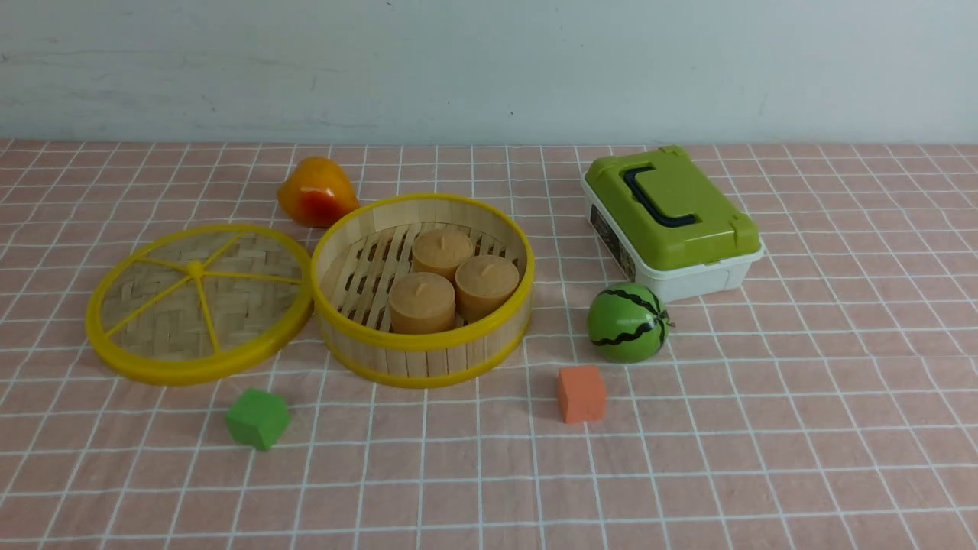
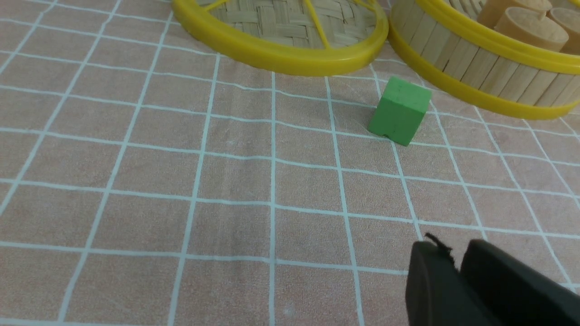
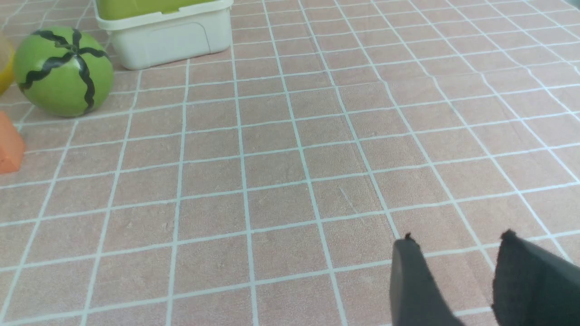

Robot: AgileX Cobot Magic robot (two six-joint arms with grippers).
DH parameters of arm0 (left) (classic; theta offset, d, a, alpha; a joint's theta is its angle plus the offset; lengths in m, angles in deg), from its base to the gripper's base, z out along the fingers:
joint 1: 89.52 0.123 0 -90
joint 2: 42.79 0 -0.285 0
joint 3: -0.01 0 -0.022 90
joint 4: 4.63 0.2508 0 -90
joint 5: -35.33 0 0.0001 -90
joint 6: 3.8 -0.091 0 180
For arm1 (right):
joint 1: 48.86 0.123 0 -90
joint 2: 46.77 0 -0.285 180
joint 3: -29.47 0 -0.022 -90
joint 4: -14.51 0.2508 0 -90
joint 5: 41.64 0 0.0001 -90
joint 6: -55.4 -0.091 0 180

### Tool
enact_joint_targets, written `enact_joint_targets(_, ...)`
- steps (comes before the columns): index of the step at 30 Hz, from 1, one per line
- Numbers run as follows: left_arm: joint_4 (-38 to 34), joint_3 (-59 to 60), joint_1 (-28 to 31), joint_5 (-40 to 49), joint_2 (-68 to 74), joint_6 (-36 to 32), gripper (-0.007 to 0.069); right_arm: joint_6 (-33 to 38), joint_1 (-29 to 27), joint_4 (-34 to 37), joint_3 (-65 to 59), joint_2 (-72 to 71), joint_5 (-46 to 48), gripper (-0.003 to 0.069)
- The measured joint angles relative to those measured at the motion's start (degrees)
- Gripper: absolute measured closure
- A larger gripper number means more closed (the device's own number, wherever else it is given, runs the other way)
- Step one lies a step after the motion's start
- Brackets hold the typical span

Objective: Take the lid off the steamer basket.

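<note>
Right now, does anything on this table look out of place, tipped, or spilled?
Nothing stands out. The lid lies on the cloth beside the steamer basket, its rim against the basket's wall. Three tan cylinders stand upright inside. Nothing has spilled or looks damaged.

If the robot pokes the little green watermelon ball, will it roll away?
Probably, yes. The watermelon looks round and smooth and sits loose on the flat checked cloth, so a poke would likely send it rolling. It might soon bump the white box just behind it or the orange cube in front and stop.
</note>
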Motion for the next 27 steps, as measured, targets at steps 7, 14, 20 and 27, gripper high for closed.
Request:
enact_joint_targets(7,0.0,0.0,0.0,0.0,0.0,0.0,0.0532,0.0,0.0,0.0,0.0,0.0,0.0,0.0418)
enact_joint_targets(14,0.0,0.0,0.0,0.0,0.0,0.0,0.0526,0.0,0.0,0.0,0.0,0.0,0.0,0.0418)
enact_joint_targets(20,0.0,0.0,0.0,0.0,0.0,0.0,0.0517,0.0,0.0,0.0,0.0,0.0,0.0,0.0418)
enact_joint_targets(27,0.0,0.0,0.0,0.0,0.0,0.0,0.051,0.0,0.0,0.0,0.0,0.0,0.0,0.0418)
